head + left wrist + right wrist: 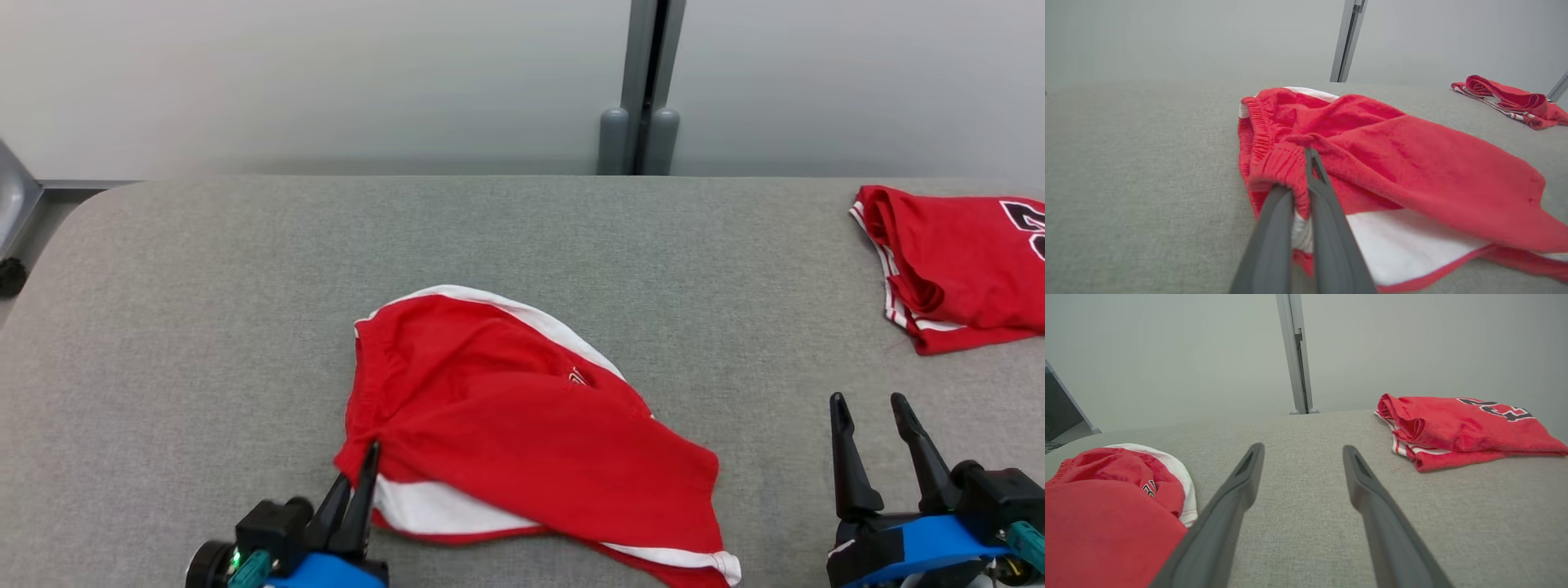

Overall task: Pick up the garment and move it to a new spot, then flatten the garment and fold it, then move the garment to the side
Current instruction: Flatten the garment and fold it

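**Garment pinched at its left corner, the rest trailing off to the right**

The left gripper is clamped on the near end of the red shorts' gathered waistband, low on the padded grey table. From that corner the garment lies slantwise, its long axis running from the waistband on the left, across and towards the robot, to the white-trimmed hem at the lower right. It sits crumpled near the table's front edge, one layer flopped over another, not yet spread flat.

The left arm is the nearer one by far, since it already has the cloth. The right gripper hangs well apart to the right of the hem, fingers spread over bare table with nothing between them. As I see it, any lift will hang the shorts from that one corner, so the free hem is what the right arm would need to reach, leftwards and slightly nearer.

The left wrist view shows the elastic bunched over and between the fingers, with a white panel beneath, which the head view only hints at. The right wrist view shows that gripper's gap empty, and a folded jersey off to its right.
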You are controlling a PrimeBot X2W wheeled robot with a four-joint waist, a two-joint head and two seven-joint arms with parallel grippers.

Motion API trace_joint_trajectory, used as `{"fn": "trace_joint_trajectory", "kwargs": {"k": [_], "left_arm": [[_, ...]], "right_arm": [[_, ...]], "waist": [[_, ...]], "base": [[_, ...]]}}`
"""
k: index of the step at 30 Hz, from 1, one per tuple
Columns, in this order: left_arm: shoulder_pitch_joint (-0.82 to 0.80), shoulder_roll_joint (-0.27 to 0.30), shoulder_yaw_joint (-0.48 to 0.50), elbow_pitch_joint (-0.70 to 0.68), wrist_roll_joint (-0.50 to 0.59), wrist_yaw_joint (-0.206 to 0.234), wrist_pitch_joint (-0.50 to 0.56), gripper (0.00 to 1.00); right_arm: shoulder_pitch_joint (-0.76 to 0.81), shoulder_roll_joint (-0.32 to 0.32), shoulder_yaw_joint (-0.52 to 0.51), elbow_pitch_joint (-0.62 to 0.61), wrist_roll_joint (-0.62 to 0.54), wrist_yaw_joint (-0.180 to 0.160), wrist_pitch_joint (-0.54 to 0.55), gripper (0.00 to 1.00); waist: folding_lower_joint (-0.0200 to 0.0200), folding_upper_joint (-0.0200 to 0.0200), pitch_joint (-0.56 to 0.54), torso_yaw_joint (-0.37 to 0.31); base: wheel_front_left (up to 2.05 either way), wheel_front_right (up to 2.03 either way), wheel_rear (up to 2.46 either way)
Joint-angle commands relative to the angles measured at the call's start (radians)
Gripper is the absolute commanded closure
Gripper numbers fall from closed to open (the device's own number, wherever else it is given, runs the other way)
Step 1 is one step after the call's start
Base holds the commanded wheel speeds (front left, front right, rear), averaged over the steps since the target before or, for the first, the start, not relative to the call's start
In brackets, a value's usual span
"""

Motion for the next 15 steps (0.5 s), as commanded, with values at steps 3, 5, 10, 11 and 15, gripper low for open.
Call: {"fn": "trace_joint_trajectory", "kwargs": {"k": [3,5,10,11,15], "left_arm": [[0.046,0.019,0.018,-0.014,-0.012,0.015,-0.004,1.0],[0.067,0.028,0.024,-0.009,-0.018,0.021,-0.004,1.0],[0.084,0.028,0.032,0.001,-0.025,0.029,-0.003,0.0],[0.08,0.025,0.033,-0.006,-0.023,0.029,-0.004,0.0],[0.061,0.012,0.061,-0.072,-0.011,0.034,-0.004,0.0]], "right_arm": [[0.002,-0.001,0.003,0.006,0.008,0.0,-0.006,0.0],[0.002,-0.001,0.004,0.009,0.007,0.0,-0.005,0.0],[0.004,-0.001,0.005,0.016,0.004,0.0,-0.005,0.0],[0.005,-0.001,0.004,0.017,0.003,0.0,-0.004,0.0],[0.007,-0.001,0.003,0.02,0.001,0.0,-0.001,0.0]], "waist": [[0.0,0.0,-0.001,0.009],[0.0,0.0,-0.001,0.012],[0.0,0.0,-0.006,0.011],[0.0,0.0,-0.007,0.011],[0.0,0.0,-0.012,0.009]], "base": [[0.0,0.0,0.0],[0.0,0.0,0.0],[0.0,0.0,0.0],[0.0,0.0,0.0],[0.0,0.0,0.0]]}}
